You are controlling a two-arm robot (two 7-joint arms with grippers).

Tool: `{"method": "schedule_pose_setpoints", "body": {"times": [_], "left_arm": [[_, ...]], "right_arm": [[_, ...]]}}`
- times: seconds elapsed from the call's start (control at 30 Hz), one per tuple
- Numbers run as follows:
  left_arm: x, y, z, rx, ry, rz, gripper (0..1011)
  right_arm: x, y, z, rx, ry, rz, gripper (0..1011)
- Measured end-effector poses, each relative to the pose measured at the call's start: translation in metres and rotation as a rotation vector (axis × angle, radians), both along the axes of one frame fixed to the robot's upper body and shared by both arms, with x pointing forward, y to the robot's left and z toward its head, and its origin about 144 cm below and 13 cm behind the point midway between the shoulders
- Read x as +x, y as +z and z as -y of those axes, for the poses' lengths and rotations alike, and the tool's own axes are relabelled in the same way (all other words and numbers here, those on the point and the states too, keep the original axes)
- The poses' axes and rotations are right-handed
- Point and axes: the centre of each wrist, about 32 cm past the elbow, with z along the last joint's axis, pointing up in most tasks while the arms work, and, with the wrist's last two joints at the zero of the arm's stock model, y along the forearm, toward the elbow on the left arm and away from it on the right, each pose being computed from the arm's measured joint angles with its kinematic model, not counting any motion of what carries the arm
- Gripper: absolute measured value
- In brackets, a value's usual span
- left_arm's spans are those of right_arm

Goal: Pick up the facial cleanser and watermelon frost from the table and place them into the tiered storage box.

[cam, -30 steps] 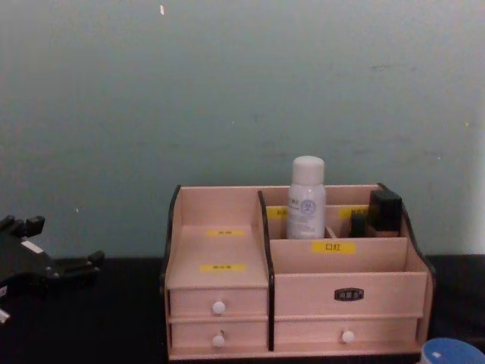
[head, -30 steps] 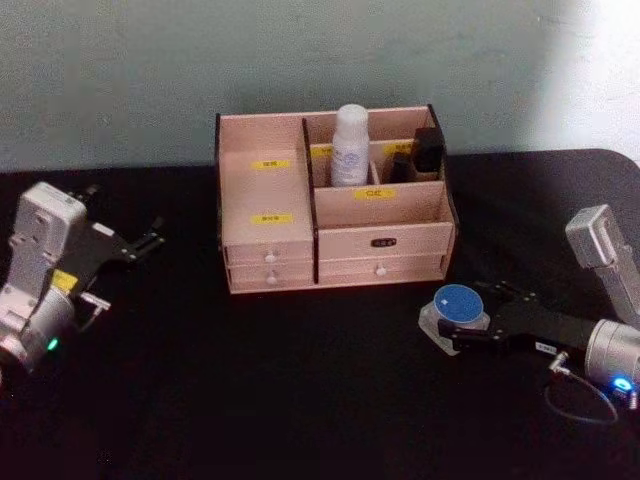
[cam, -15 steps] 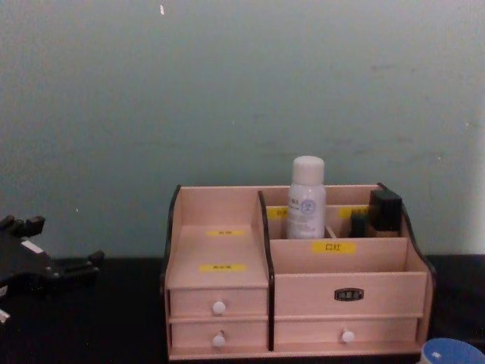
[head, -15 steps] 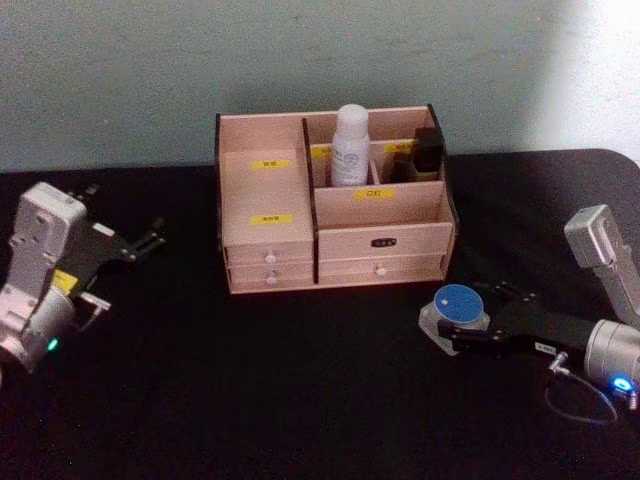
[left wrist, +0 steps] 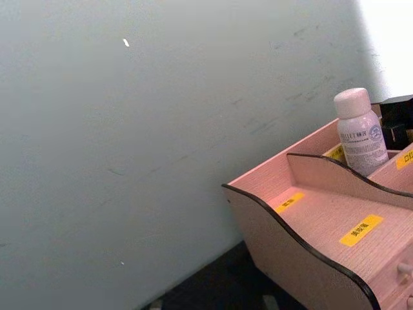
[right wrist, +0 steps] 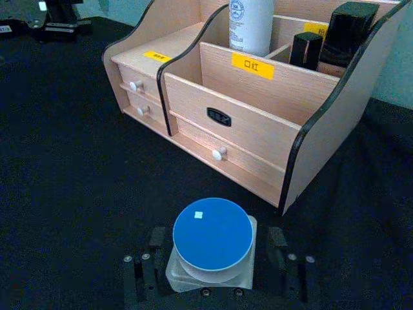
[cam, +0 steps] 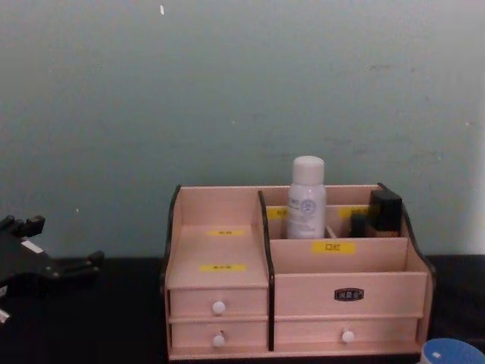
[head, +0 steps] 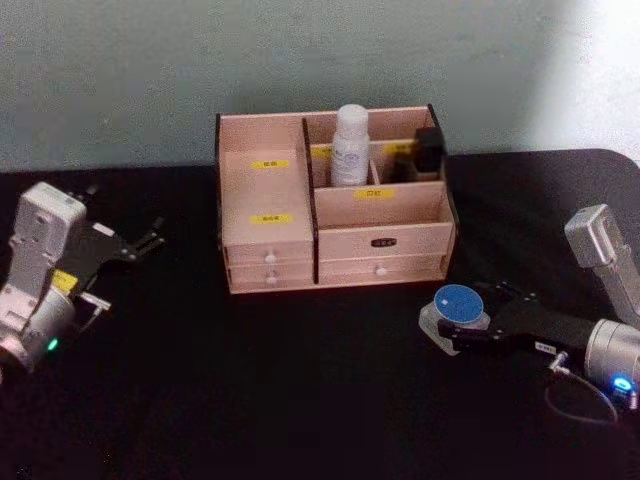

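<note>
**Right gripper (right wrist: pixel 216 255).** My right jaws stand open at table level, one finger (right wrist: pixel 157 244) on each side of the blue-lidded jar (right wrist: pixel 213 242). The jar sits squarely between them, its lid facing up. A thin dark gap shows on at least one side of it, so I judge that I straddle the jar and do not yet clamp it. It rests on the black table (head: pixel 300 390). The low, level approach puts the pads against the jar's flat clear walls, below the round lid, where a grip is least likely to slip.

**Target.** The tiered storage box (head: pixel 270 190) stands just ahead of these jaws, drawers facing them, nearest corner close to the jar. The front open compartment, in front of its yellow label, is the closest free slot. Farther from the jaws, a rear compartment holds the white bottle (head: pixel 350 145) upright, with dark items (head: pixel 428 150) in the slot beside it. I take the bottle to be one task item already stowed and the jar to be the other. I cannot read either label well enough to say which is the cleanser.

**Left gripper (head: pixel 125 268).** My left jaws are spread and empty. They are parked well away from the box on its far side, clear of the right arm's path.

**Next step (judgement).** Close on the jar, then lift above the front wall before moving forward.
</note>
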Motion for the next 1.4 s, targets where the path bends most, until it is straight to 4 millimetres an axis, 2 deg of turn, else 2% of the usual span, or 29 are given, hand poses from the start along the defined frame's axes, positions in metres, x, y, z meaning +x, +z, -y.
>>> {"method": "schedule_pose_setpoints", "body": {"times": [0.07,0.2,0.3,0.33,0.5,1.4], "left_arm": [[0.0,0.0,0.0,0.0,0.0,0.0,1001],[0.0,0.0,0.0,0.0,0.0,0.0,1001],[0.0,0.0,0.0,0.0,0.0,0.0,1001],[0.0,0.0,0.0,0.0,0.0,0.0,1001],[0.0,0.0,0.0,0.0,0.0,0.0,1001],[0.0,0.0,0.0,0.0,0.0,0.0,1001]], "right_arm": [[0.0,0.0,0.0,0.0,0.0,0.0,998],[0.0001,0.0001,0.0001,0.0,0.0,0.001,928],[0.0001,0.0002,0.0001,0.0,0.0,0.001,859],[0.0001,0.0002,0.0001,0.0,0.0,0.001,801],[0.0001,0.0002,0.0002,0.001,0.0,0.002,726],[0.0001,0.0001,0.0001,0.001,0.0,0.002,726]]}}
